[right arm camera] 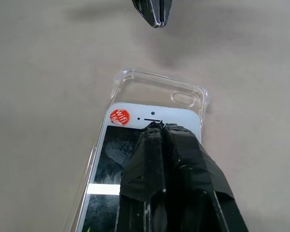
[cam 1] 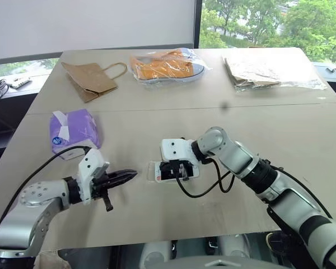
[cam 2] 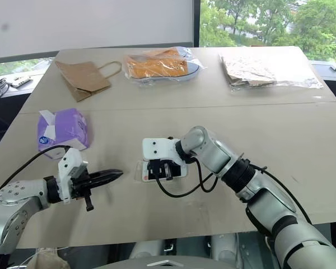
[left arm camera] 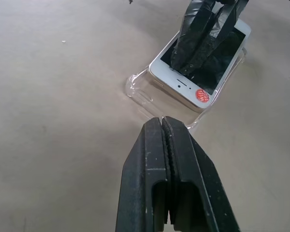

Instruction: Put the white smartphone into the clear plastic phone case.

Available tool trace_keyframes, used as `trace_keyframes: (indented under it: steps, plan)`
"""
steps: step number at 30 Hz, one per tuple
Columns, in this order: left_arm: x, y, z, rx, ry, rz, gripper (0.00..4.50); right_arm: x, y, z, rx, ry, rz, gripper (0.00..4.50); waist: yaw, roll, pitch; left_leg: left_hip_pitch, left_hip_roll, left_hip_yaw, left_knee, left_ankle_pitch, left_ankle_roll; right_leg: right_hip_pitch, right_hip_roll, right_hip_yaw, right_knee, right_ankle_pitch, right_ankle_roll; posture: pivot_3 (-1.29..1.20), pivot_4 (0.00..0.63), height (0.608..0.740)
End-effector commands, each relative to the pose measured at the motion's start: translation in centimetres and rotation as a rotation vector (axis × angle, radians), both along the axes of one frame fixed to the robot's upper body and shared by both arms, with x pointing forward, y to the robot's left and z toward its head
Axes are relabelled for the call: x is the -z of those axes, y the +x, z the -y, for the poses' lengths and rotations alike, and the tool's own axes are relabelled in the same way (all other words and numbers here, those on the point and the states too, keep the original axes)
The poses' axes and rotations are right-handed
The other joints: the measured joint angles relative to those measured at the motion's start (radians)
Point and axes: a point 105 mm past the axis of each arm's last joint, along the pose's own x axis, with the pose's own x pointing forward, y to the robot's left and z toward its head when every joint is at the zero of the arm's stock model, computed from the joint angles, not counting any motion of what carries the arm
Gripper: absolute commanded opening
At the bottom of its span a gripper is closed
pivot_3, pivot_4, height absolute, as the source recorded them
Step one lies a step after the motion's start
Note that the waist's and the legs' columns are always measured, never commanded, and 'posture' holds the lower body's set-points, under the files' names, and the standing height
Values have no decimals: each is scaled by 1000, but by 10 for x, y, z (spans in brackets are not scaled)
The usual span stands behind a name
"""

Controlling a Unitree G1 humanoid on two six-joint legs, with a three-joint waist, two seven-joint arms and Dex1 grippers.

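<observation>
Beige table [cam 1: 302,140] under a window with trees outside; landmark for all positions: the clear plastic phone case [cam 1: 153,171].

Head views:
- Case lying flat near the table's front edge, white smartphone [cam 1: 178,171] resting on top of it, shifted toward the robot's right end of the case.
- Right gripper [cam 1: 175,170] pressed tip-down on the phone screen, fingers together, clamped on nothing.
- Left gripper [cam 1: 129,175] just to the case's left, apart from it, fingers together, empty.
- Purple tissue pack [cam 1: 74,130] farther left and behind the case; brown paper bag [cam 1: 91,79], bagged orange item [cam 1: 167,65] and bagged tan item [cam 1: 266,72] well behind it.

Left wrist view:
- Phone's near end sitting short of the case's end wall; empty case floor [left arm camera: 145,93] visible between.

Right wrist view:
- Camera cutout [right arm camera: 184,98] uncovered; phone top edge [right arm camera: 152,112] below it; red sticker [right arm camera: 118,116] on the bezel.

Step in hand, by judgement: seating. Next move calls for sliding the phone toward the cutout end, then pressing down until the rim closes over the edges, ideally with the case braced against sliding.
</observation>
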Motion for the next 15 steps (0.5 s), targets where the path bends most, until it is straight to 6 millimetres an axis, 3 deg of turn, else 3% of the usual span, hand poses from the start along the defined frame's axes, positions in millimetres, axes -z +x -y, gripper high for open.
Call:
trace_keyframes:
  steps: [1,11,15]
  plan:
    - [-7,0,5,24,11,30,0,46,1,24,45,-202,-57,75,0,1,-2,0,0,0,0,0,0,0,0,0,0,0,0,0,150,740]
    - [-5,1,3,32,31,27,0,64,-3,51,136,-272,-179,75,5,12,-13,15,0,1,-4,-3,4,12,-3,1,-2,-3,3,0,150,740]
    - [-6,5,5,36,28,33,0,73,9,67,240,-294,-177,75,8,16,-21,16,0,1,-5,-3,4,12,-5,1,-2,-2,3,0,150,740]
